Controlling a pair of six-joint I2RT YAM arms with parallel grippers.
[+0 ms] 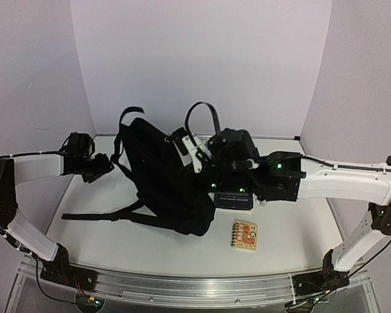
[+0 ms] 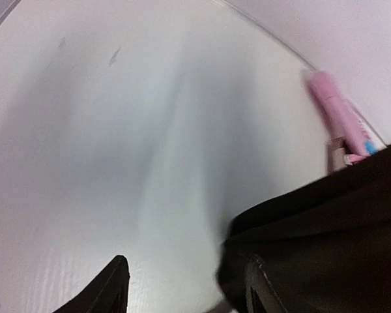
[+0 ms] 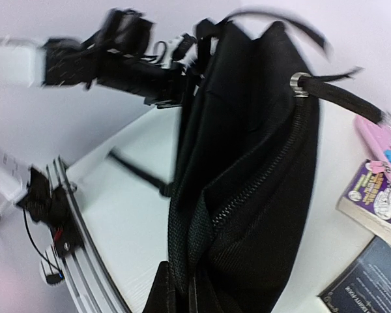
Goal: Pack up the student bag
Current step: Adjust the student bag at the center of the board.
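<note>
The student bag (image 1: 163, 176) hangs in the air over the middle of the counter (image 1: 117, 241), with one strap (image 1: 94, 216) trailing out to its left. The right claw (image 3: 179, 287) is clamped together on the bag's fabric edge, just below the zipper (image 3: 260, 176). The left claw (image 2: 182, 277) hangs just left of the bag, fingers apart and gripping nothing. An orange spiral notebook (image 1: 244, 235) lies near the bag's front right. A pink case (image 2: 339, 111) lies just beside the bag.
</note>
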